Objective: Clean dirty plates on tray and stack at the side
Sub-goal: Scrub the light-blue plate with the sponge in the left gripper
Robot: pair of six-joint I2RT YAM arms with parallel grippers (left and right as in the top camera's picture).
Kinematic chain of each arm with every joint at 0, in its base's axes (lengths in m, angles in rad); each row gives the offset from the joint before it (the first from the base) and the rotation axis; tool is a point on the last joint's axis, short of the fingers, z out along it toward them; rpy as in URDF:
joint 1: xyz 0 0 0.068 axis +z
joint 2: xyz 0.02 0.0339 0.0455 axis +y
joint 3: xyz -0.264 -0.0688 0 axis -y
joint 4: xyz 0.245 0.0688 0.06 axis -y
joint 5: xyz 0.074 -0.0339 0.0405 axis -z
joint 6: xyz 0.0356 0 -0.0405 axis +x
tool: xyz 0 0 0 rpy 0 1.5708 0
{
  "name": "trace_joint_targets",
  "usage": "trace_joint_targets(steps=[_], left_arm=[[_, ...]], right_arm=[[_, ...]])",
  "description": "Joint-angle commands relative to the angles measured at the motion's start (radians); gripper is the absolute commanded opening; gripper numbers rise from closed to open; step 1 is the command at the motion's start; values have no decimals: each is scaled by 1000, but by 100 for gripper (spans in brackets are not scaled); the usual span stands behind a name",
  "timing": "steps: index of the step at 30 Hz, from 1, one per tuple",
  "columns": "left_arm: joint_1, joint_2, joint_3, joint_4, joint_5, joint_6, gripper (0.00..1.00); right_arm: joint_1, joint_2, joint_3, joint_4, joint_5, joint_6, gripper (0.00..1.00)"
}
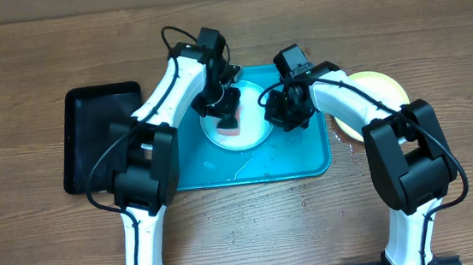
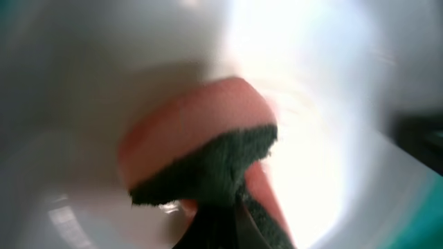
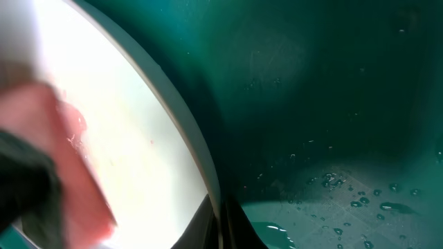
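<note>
A black tray lies just left of the tray. On the tray, the left gripper clenches a pink sponge against the white plate. The right gripper pinches that plate's right rim. A yellow-green plate sits just right of the tray, partly hidden by the right arm.

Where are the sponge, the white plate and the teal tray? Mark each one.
sponge (image 2: 194,131): left wrist view, on its pink face.
white plate (image 1: 256,129): overhead view, on its bare right side.
teal tray (image 1: 294,155): overhead view, on its bare wet floor.
</note>
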Motion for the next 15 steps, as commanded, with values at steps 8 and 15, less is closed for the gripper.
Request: trace_joint_targets(steps=[8, 15], left_arm=[[-29, 26, -13, 171, 285, -29, 4], [-29, 26, -13, 147, -541, -433, 4]], right_arm=[[5, 3, -1, 10, -35, -7, 4], [5, 3, -1, 3, -34, -7, 4]])
